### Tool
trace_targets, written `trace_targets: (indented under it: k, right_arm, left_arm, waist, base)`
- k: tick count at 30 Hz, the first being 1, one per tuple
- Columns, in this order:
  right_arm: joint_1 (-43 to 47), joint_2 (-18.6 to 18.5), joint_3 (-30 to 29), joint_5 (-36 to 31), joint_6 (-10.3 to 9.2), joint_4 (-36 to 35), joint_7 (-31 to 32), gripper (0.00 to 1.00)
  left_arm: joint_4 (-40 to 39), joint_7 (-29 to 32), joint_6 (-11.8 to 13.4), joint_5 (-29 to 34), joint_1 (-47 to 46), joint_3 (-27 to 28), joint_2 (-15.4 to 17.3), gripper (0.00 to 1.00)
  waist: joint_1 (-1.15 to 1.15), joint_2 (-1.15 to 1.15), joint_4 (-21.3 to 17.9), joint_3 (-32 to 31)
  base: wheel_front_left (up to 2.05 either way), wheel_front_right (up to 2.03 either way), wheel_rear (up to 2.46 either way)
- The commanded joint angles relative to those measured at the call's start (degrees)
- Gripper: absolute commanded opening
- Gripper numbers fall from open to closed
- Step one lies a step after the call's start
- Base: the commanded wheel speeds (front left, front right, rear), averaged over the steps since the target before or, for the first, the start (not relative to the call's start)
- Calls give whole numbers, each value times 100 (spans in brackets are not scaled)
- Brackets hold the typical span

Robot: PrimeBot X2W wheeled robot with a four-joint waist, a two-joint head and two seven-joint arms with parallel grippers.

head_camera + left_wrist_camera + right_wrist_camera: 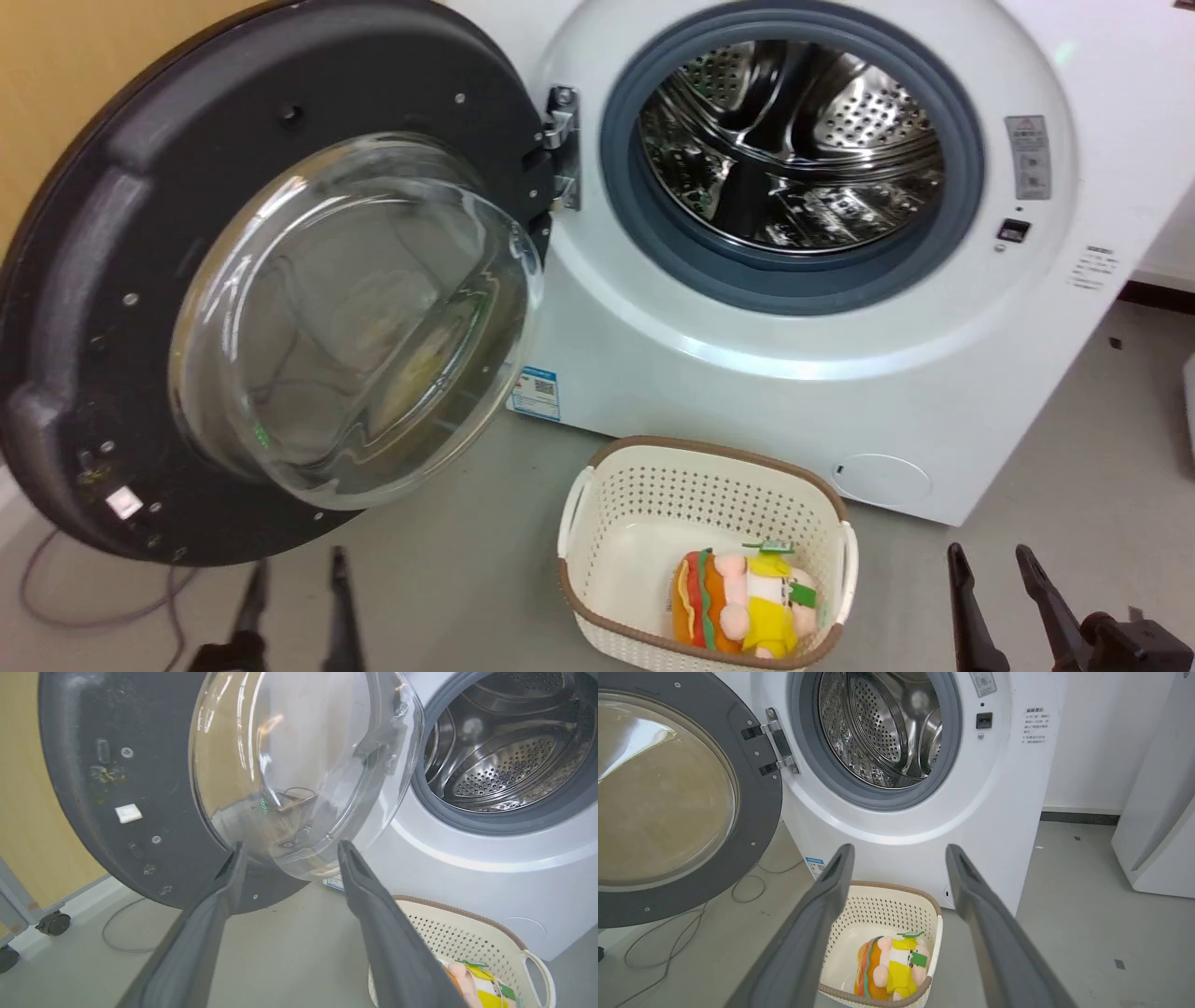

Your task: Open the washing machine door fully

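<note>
The left end effector [297,607] points forward at the lower left, jaws spread wide and gripping nothing. The right end effector [1004,602] points forward at the lower right, jaws equally wide, empty.

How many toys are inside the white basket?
2. The plush toys lie at the end of the basket nearer the robot, in front of the washing machine. Its near wall may hide more.

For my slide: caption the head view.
Round black glass-bowled washing machine door stands wide open; white front-loading washing machine shows its steel drum.
</note>
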Motion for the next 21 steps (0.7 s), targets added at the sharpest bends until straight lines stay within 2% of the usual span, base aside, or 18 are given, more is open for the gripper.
trace_targets:
  k: [1,12,21]
  right_arm:
    - [32,9,14,-39,-4,-42,-39,100]
    - [4,9,55,-335,-4,-364,79,100]
    - [85,9,122,-406,-4,-490,200,100]
  left_arm:
    - [-20,-30,-29,35,23,-59,-39,100]
    - [234,-30,-178,281,-399,-791,-60,100]
    - [503,-30,-188,371,-581,-966,-45,100]
  waist:
    - [0,0,-78,0]
    - [0,0,-969,57]
    - [0,0,-1616,76]
  base:
    - [0,0,0]
    - [0,0,0]
    - [0,0,0]
